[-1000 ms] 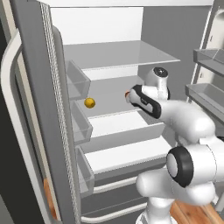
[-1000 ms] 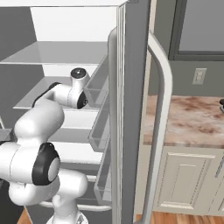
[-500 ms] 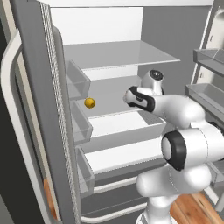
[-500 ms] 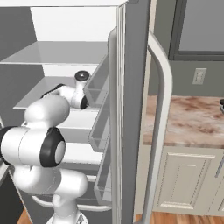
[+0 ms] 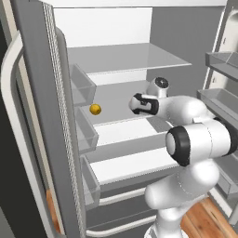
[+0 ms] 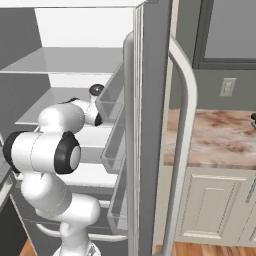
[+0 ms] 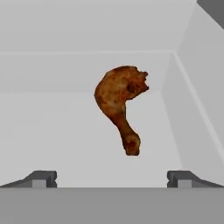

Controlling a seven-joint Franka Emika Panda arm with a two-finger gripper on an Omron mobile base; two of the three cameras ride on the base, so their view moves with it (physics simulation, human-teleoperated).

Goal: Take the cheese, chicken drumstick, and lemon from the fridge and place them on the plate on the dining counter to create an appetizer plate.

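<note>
The gripper (image 7: 111, 178) is wide open and holds nothing. Straight ahead of it lies the chicken drumstick (image 7: 119, 104) on the fridge shelf (image 7: 52, 131) (near a back corner). Its fat end points away, and its thin bone end points toward the gripper.

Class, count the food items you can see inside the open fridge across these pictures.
2: the lemon on the middle shelf near the left wall, and the chicken drumstick ahead of the open gripper. Others may be hidden behind the arm.
</note>
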